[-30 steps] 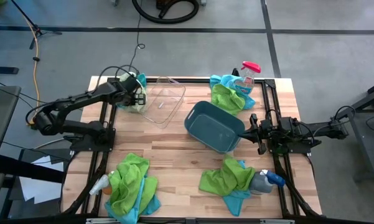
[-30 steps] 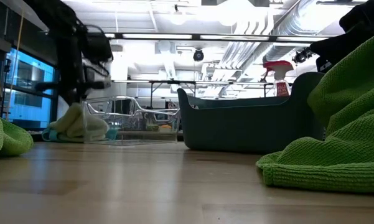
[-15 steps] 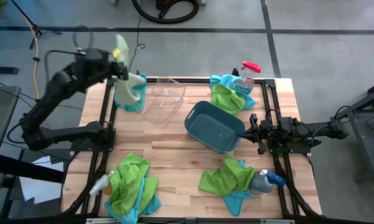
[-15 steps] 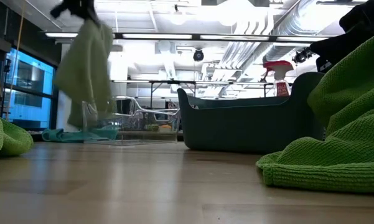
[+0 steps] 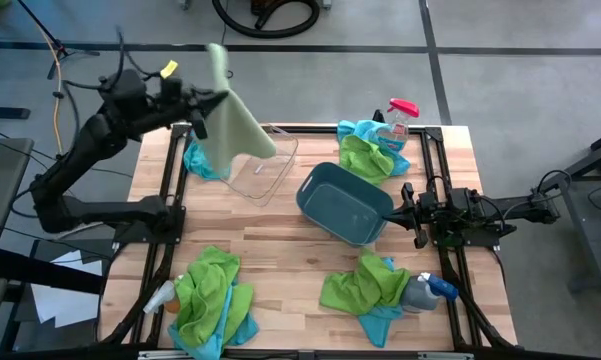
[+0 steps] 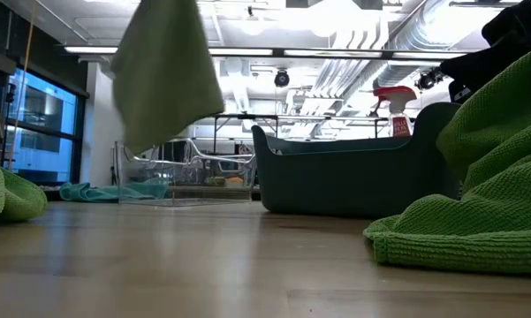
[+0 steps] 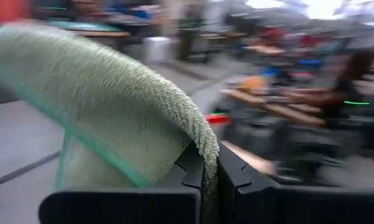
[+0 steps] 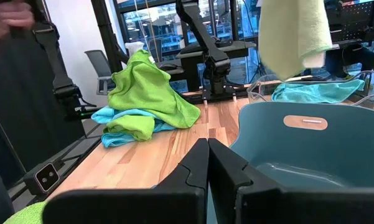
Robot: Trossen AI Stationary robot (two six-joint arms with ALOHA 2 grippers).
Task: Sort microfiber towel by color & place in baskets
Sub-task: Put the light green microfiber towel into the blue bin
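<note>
Upper left of high view — left gripper [image 5: 198,108] pinched on pale green towel [image 5: 235,120], hanging above clear basket [image 5: 260,163]. Right gripper [image 5: 404,207] closed, empty, beside teal basket [image 5: 342,203]. Both baskets apparently empty; four towel piles [image 5: 212,300] unsorted — barely started.

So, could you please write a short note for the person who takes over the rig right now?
Left tool: shut on a green towel, lifted high over the table's far left corner, beside the clear basket.
Right tool: shut, holding nothing, waiting at the right edge next to the teal basket.
A turquoise towel lies beside the clear basket.
Done: nothing is visible in the teal basket yet.
Left: drop the held towel, then sort three mixed piles: far right, near left, near right.
</note>
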